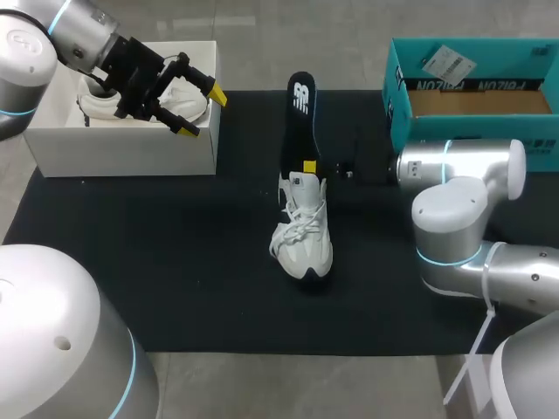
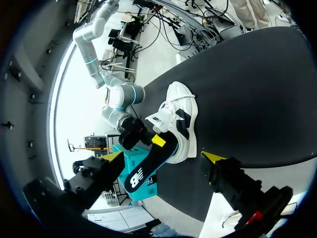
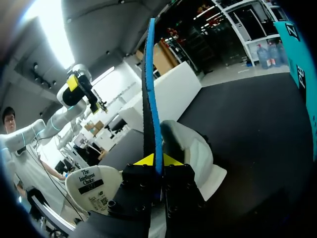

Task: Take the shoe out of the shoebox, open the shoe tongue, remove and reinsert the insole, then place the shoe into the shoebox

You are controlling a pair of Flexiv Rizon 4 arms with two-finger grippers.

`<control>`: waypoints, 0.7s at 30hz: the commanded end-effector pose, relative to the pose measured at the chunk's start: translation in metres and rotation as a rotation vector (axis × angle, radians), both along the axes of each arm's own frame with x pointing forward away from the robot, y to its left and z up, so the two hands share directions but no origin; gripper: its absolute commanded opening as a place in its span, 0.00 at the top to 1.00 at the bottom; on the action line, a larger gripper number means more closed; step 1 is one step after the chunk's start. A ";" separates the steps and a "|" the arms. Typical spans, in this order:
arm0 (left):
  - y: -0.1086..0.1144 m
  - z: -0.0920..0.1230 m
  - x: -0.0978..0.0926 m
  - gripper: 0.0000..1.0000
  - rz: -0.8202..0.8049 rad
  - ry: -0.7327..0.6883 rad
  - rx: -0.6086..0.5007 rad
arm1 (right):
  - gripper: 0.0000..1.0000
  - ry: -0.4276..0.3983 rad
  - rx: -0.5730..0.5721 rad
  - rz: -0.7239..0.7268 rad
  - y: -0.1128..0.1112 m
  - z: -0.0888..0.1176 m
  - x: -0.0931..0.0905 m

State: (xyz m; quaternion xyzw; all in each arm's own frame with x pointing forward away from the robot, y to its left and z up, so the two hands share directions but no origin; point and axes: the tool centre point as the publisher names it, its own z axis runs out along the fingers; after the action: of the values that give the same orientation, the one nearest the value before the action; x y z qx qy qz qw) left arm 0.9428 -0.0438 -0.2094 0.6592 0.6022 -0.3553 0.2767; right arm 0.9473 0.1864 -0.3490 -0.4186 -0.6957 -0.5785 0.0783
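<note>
The white lace-up sneaker [image 1: 303, 236] [image 2: 181, 119] [image 3: 193, 153] is stood in the middle of the black-covered table [image 1: 175, 262], toe towards the robot. The dark flat insole with a blue edge [image 1: 299, 118] [image 2: 143, 171] [image 3: 150, 89] is clamped near its lower end by the right tool [image 1: 310, 166] [image 3: 153, 159], just at the sneaker's collar. The left tool [image 1: 201, 113] [image 2: 163, 156] is held wide apart, with nothing in it, over the white cardboard shoebox [image 1: 122, 153], in which a second white shoe [image 1: 94, 106] is seen. A teal cardboard box [image 1: 472, 44] is set at the far right.

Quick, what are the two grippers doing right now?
Left gripper: open, holding nothing.
Right gripper: shut on the insole.
</note>
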 end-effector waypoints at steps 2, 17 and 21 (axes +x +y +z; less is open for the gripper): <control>0.000 0.000 0.000 0.00 -0.001 -0.001 0.003 | 1.00 -0.042 -0.007 -0.002 0.003 0.013 0.012; 0.000 0.000 0.000 0.00 -0.001 -0.001 0.003 | 1.00 -0.070 0.001 0.001 0.000 0.008 0.019; 0.000 0.000 0.000 0.00 -0.001 -0.001 0.003 | 1.00 -0.072 -0.017 0.019 0.002 0.002 0.009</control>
State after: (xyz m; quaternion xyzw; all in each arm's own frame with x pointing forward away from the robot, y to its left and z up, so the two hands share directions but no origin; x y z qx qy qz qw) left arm 0.9428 -0.0438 -0.2094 0.6592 0.6022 -0.3553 0.2767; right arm 0.9611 0.1869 -0.3452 -0.3896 -0.7067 -0.5879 0.0561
